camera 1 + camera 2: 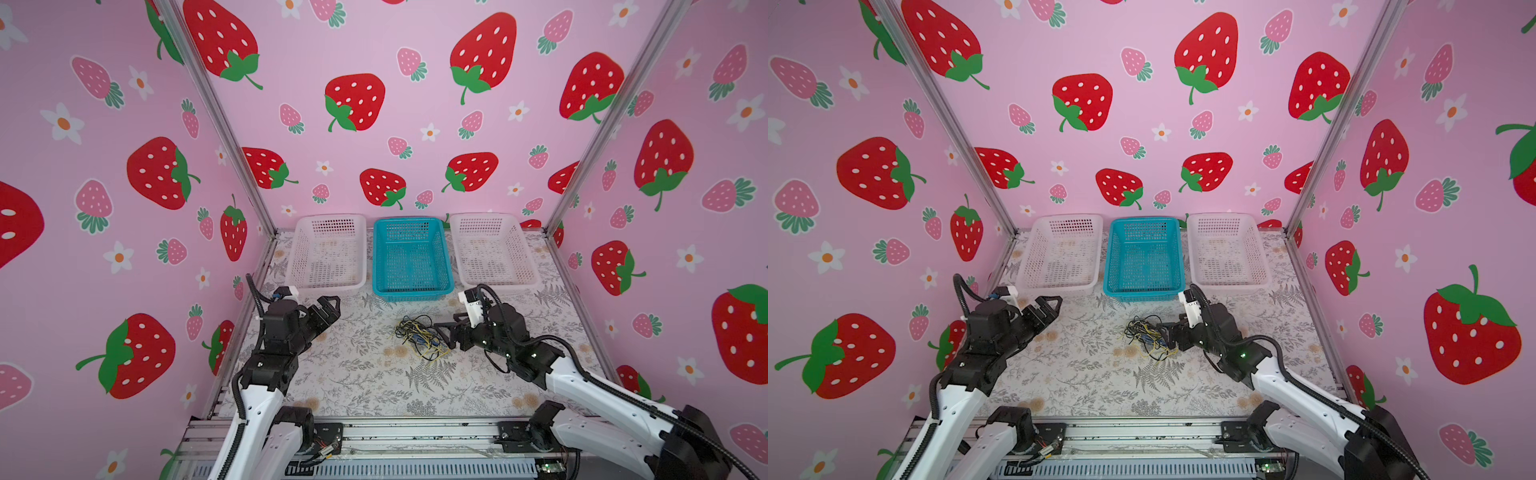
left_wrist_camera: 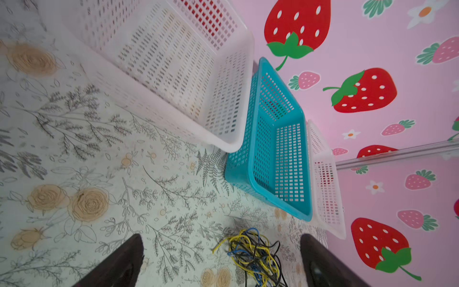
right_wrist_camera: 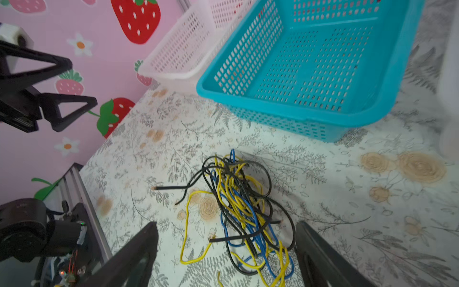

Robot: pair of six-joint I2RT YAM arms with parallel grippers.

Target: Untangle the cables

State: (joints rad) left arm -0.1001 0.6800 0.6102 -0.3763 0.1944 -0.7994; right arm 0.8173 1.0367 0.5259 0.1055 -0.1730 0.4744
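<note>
Your right claw (image 1: pixel 441 334) hovers well above the cables (image 1: pixel 420 338), its jaws spread to either side of the heap and pinching nothing, probably lined up to take one strand. The cables lie mid-tabletop (image 1: pixel 353 386), in front of the blue basket (image 1: pixel 411 259). They are thin, limp wires in black, yellow and blue, looped over one another, with cut ends poking out. Your left claw (image 1: pixel 332 309) hangs well apart, also spread and empty, likely in reserve to pull the opposite way. The white baskets (image 1: pixel 328 253) flank the blue one; all three are perforated plastic.
</note>
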